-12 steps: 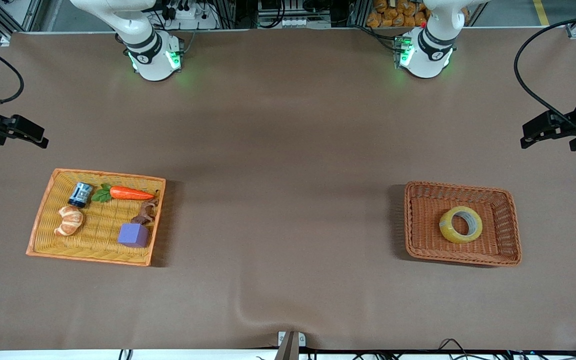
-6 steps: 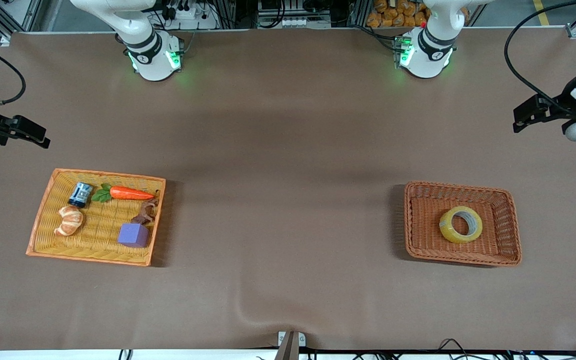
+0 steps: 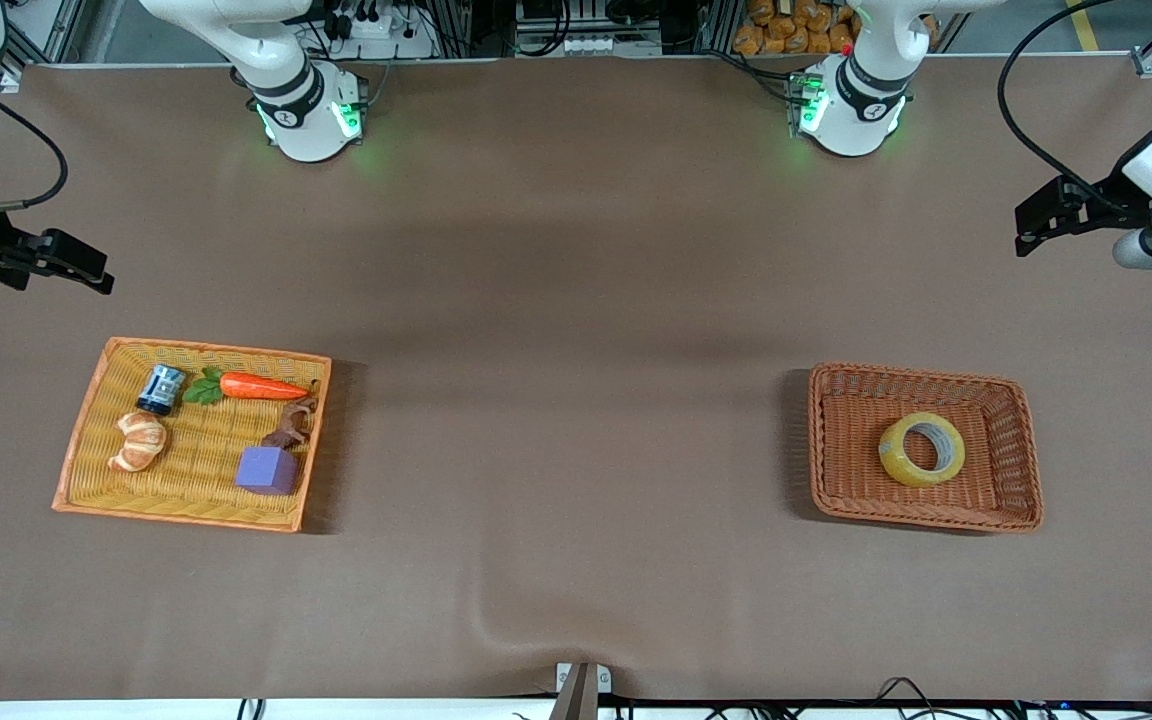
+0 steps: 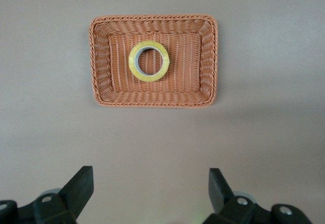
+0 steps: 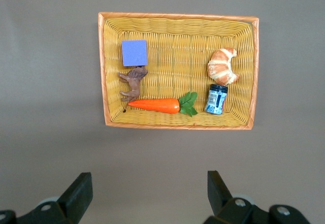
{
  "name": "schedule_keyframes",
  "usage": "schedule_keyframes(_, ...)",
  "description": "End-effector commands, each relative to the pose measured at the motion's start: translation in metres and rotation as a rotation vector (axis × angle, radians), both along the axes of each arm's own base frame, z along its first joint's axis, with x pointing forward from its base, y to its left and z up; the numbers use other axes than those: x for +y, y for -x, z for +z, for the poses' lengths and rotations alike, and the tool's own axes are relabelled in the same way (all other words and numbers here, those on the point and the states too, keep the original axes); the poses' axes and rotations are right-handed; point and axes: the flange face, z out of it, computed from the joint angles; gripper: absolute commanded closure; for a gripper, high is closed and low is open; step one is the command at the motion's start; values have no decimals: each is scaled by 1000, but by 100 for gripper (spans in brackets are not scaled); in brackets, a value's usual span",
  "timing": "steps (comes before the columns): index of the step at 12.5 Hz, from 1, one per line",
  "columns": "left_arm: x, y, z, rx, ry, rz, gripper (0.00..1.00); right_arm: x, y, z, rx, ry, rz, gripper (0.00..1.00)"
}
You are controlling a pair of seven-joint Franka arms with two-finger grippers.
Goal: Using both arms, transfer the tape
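Front view: you've got tape flat in brown basket; left gripper (fingers wide, empty) has drifted up-table from basket; right gripper also spread, nr yellow tray. Start or finish: unclear.

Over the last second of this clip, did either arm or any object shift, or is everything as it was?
Left gripper drifted toward the bases' edge and slightly inward; right gripper crept inward toward the table's middle. Both are open, holding nothing. The tape in the brown basket and the yellow basket with its items stayed put.
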Motion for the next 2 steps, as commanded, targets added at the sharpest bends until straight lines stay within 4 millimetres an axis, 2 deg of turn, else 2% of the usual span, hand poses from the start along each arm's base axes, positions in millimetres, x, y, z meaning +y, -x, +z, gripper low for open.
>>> schedule_keyframes(1,0,9,3,2,18,-12,0,0,3,2,5,20,-9,0)
schedule_keyframes(2,1,10,4,6,20,-10,0,1,5,1,23,19,-7,0)
